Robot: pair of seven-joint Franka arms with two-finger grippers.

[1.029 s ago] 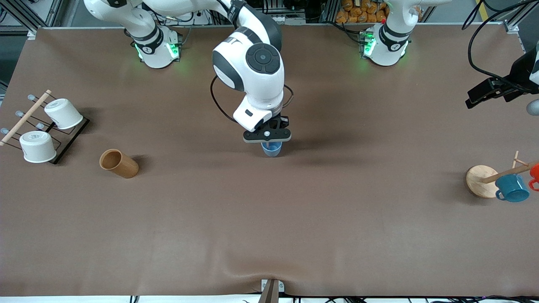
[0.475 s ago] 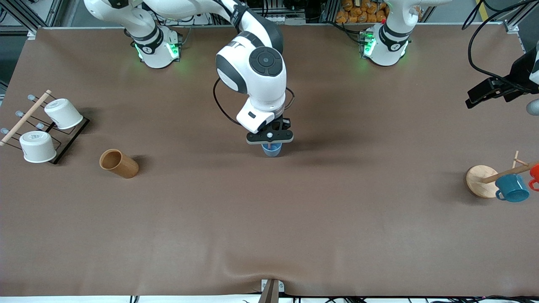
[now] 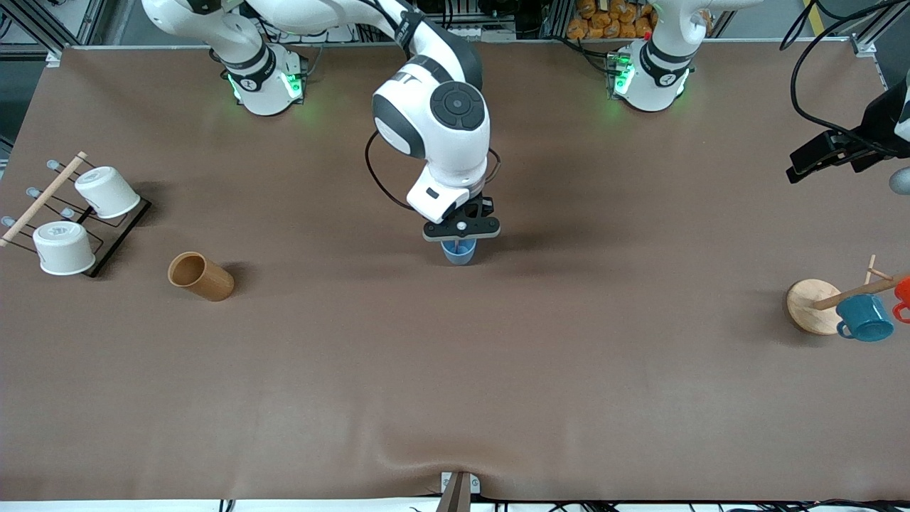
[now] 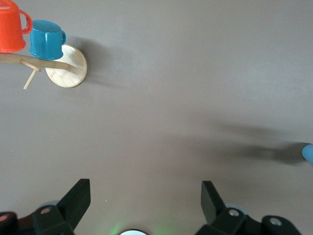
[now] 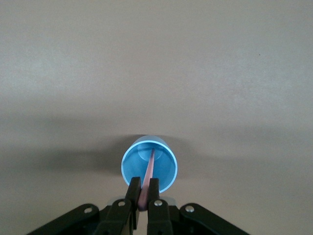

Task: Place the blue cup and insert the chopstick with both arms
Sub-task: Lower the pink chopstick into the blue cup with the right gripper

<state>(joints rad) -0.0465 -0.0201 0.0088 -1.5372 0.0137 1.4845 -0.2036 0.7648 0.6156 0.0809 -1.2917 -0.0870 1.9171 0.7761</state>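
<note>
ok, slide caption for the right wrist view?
Right gripper shut on chopstick, its tip inside the upright blue cup.

Blue cup: upper part hidden under right gripper in front view; only sliver at frame edge in left wrist view. Chopstick: barely discernible in front view, upper end hidden between fingers in right wrist view. Left gripper: cut by frame edge. Orange mug cropped at frame edge.
</note>
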